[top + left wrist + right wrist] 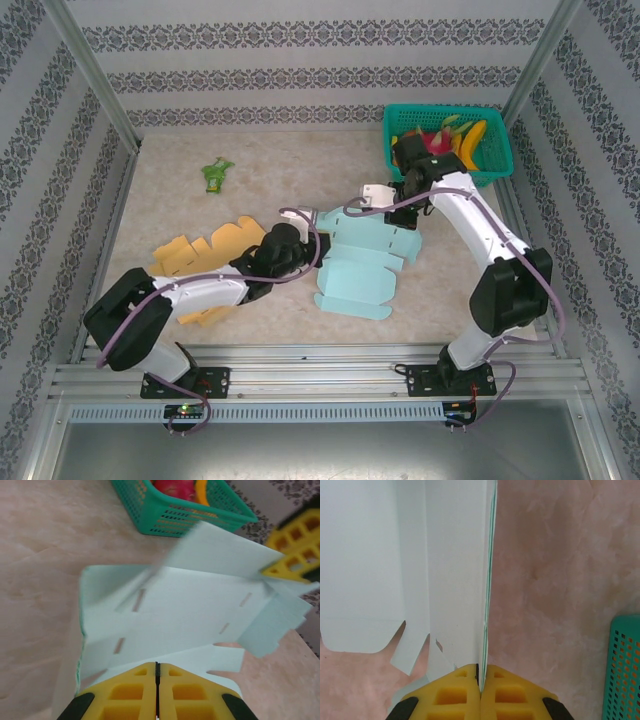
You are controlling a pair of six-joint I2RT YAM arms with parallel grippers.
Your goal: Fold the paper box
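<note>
At the middle of the table lies the pale blue die-cut paper box blank. It is mostly flat, with one long panel lifted on its far-right side. The right gripper has its yellow fingers pressed together on that panel's edge, which stands upright between them. The left gripper is also closed. It pinches nothing and is moving above the blank's left side.

The step looks like raising a side wall. It would go best if one gripper stays put as an anchor while the other swings along the scored line, slowly enough that the thin card bends at the crease and does not buckle or tear at the slots.

An orange cut paper sheet lies to the left, partly under the left arm. A green plastic mesh basket holding fruit sits at the far right corner.
</note>
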